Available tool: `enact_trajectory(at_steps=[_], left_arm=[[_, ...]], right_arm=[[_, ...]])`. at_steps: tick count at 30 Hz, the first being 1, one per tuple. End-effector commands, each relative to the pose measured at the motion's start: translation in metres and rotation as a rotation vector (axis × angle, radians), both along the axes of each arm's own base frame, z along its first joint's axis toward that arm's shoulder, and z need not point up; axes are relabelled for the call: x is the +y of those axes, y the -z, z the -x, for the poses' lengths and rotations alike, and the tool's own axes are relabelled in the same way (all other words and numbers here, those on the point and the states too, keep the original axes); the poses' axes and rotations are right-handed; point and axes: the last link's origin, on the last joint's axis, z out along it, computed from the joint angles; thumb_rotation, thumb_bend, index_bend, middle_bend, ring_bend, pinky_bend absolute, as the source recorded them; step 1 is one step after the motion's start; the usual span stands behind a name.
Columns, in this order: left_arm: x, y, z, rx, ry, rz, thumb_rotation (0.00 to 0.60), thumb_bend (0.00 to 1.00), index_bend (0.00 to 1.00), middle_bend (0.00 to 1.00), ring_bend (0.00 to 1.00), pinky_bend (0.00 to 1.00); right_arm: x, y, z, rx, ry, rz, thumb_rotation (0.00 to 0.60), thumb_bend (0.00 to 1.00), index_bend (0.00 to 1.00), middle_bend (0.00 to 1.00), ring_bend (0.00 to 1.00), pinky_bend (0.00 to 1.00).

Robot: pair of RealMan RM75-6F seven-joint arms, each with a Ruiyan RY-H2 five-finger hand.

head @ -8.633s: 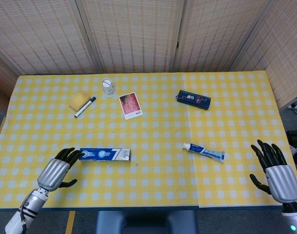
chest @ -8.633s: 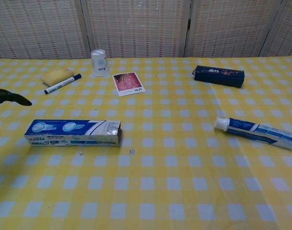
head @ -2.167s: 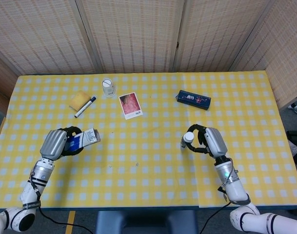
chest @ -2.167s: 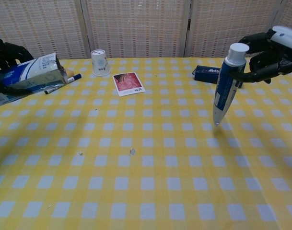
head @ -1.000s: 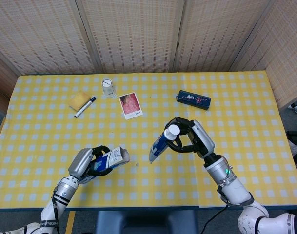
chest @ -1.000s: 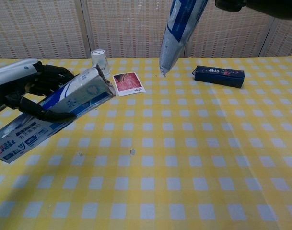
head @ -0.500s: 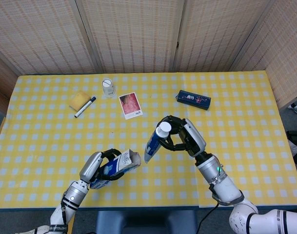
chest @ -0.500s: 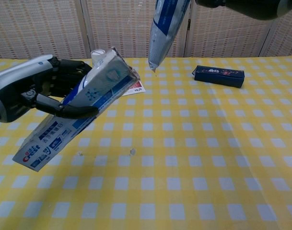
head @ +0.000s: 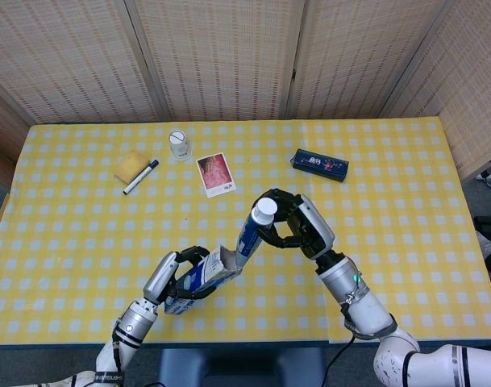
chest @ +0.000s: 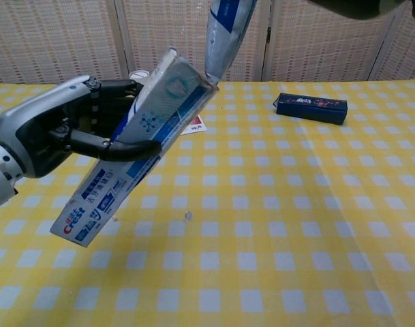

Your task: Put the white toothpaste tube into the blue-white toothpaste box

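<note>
My left hand (head: 176, 278) (chest: 71, 133) grips the blue-white toothpaste box (chest: 135, 139) (head: 206, 272) in the air, tilted, with its open end up and to the right. My right hand (head: 297, 228) holds the white toothpaste tube (head: 251, 230) (chest: 224, 30) by its upper part, white cap uppermost. The tube's flat tail touches the box's open mouth. In the chest view the right hand is almost wholly above the frame.
On the yellow checked table (head: 390, 266) lie a dark blue case (head: 319, 164) (chest: 311, 107), a picture card (head: 215, 174), a white cup (head: 179, 145), a marker (head: 140, 176) and a yellow sponge (head: 131, 165), all at the far side.
Both hands have drawn together over the table's middle. The box has risen and tilted more steeply, and the tube's tail has come to its open mouth.
</note>
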Motion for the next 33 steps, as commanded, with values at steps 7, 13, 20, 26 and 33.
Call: enact_trajectory(at_steps=[7,13,20,26,33], left_arm=[[0.003,0.004,0.0,-0.041,-0.011,0.007,0.6,0.25,0.56,0.66,0.56,0.55],[0.001,0.006,0.0,-0.079,-0.028,0.025,0.6,0.25,0.55,0.66,0.56,0.55],[-0.002,0.01,-0.001,-0.108,-0.01,0.03,0.6,0.25,0.55,0.66,0.55,0.54],[-0.002,0.014,0.001,-0.115,-0.017,0.046,0.6,0.25,0.55,0.66,0.55,0.54],[0.0,0.018,-0.001,-0.121,-0.013,0.045,0.6,0.25,0.55,0.66,0.55,0.53]], right_arm=[[-0.001,0.004,-0.009,-0.023,-0.005,0.008,0.6,0.48,0.75,0.54,0.76,0.78],[0.001,0.009,-0.018,-0.038,-0.008,0.007,0.6,0.48,0.75,0.54,0.76,0.78],[0.004,0.011,-0.03,-0.06,-0.013,0.005,0.6,0.48,0.75,0.54,0.76,0.78],[0.004,0.01,-0.034,-0.073,-0.008,0.008,0.6,0.48,0.75,0.54,0.76,0.78],[0.005,0.015,-0.039,-0.093,-0.002,-0.014,0.6,0.48,0.75,0.54,0.76,0.78]])
